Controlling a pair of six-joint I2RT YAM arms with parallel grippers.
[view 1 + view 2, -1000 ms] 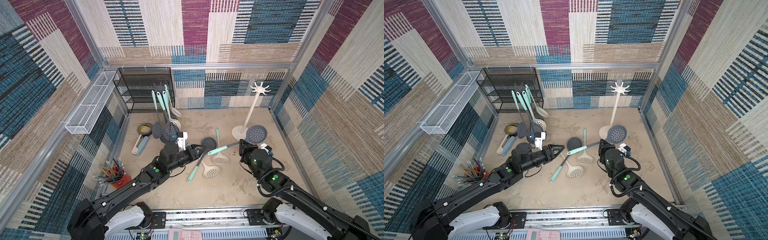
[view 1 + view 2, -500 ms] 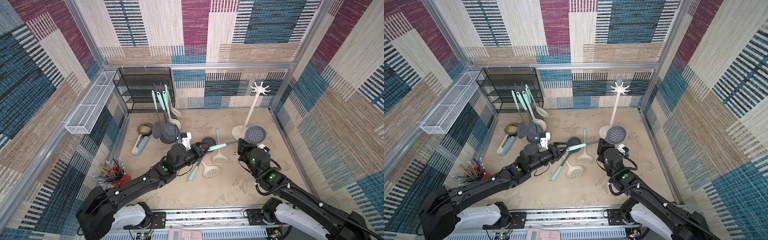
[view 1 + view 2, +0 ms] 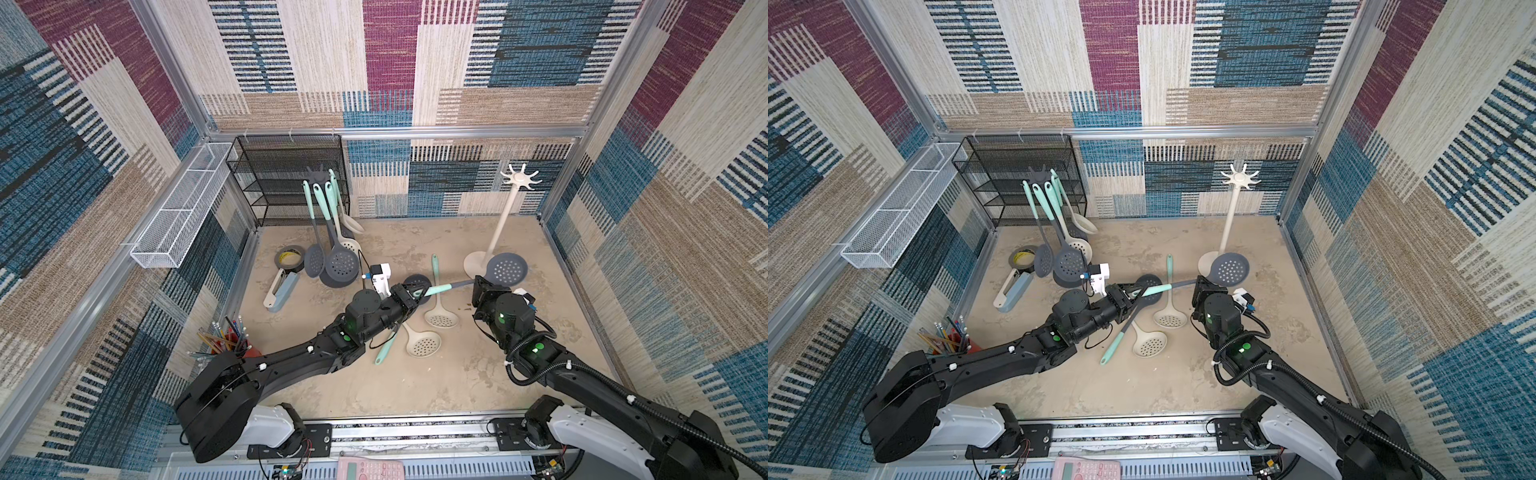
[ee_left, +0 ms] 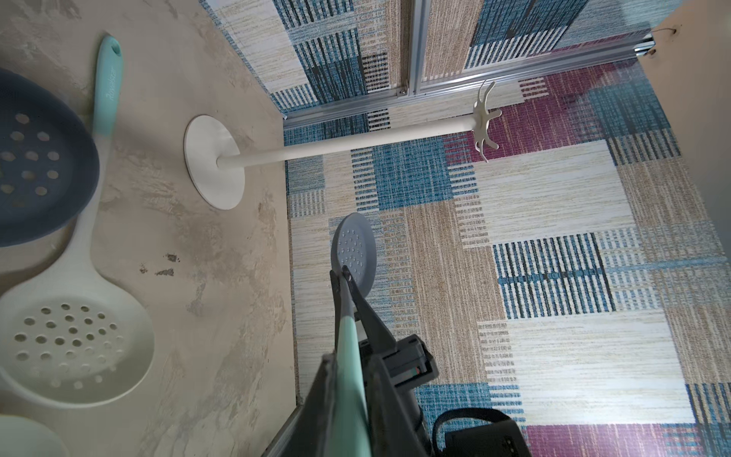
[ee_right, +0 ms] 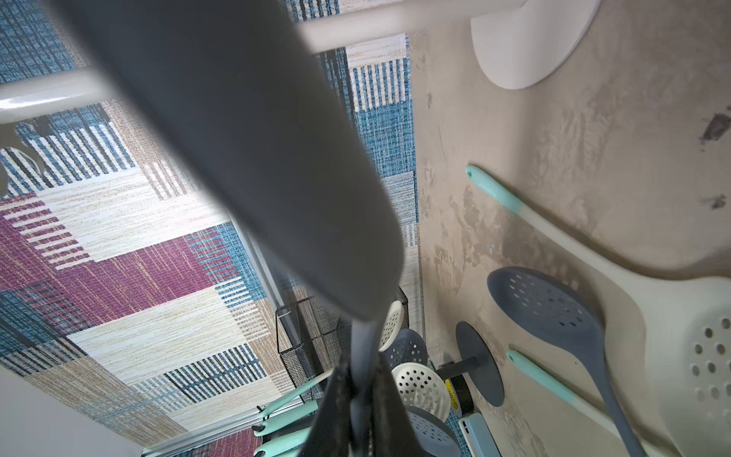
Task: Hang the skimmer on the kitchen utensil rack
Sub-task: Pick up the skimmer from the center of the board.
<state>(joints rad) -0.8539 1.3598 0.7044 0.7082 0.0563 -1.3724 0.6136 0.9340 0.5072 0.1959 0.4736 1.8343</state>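
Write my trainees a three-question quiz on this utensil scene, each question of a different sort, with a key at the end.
1. True or false: a utensil already hangs on the white rack.
2. The grey skimmer held in the air is gripped by: A) nothing; B) one gripper alone; C) the left gripper on its mint handle and the right gripper on its grey shaft.
3. Which rack, by colour, carries the hanging utensils?
Key: 1 false, its hooks are bare. 2 C. 3 the dark grey rack.
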